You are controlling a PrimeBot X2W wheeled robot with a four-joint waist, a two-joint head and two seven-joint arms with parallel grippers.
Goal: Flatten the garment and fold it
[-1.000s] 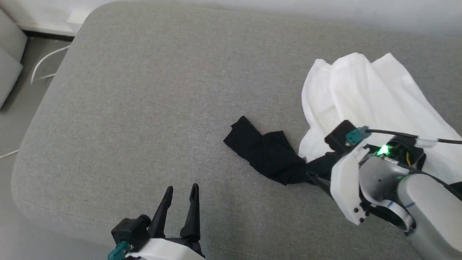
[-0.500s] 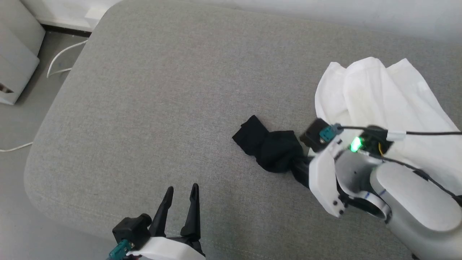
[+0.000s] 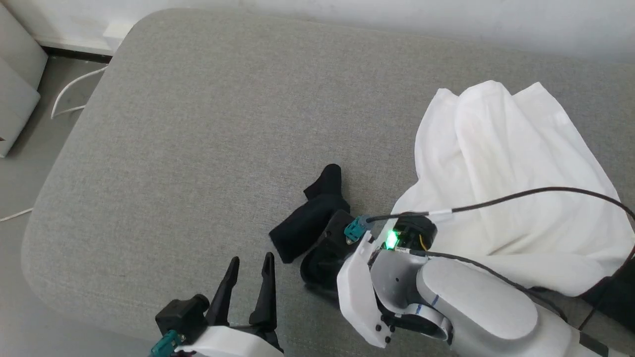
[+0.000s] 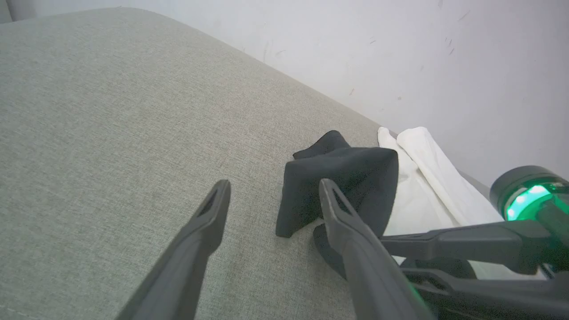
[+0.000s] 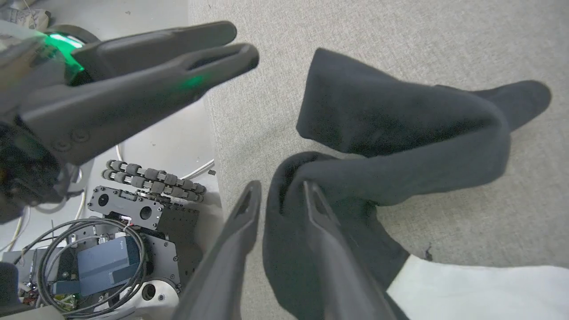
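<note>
At the cushion's (image 3: 198,124) near edge, right of centre: right gripper (image 5: 280,189) fingers stand a narrow gap apart, with black sleeve (image 5: 400,129) cloth bunched in that gap. Clamped or just loose around it, can't tell from the wrist view. The sleeve loops up from the fingers and doubles over itself, cuff end pointing to the far side. In the left wrist view part of it stands raised off the cushion like a small tent. From there it runs right into the white body of the garment (image 3: 496,173), which lies crumpled in long ridges on the cushion's right half, reaching toward the far edge by the wall (image 4: 400,53). A dark patch shows at the near-right under the white; can't tell which part that is.

Left gripper (image 3: 250,259) hovers over the near edge, left of the sleeve, jaws spread wide, empty, apart from the cloth.

Far left, off the cushion: white cable (image 3: 69,91) on the floor. Right wrist view also catches the robot's base (image 5: 124,249) beside the cushion edge.
</note>
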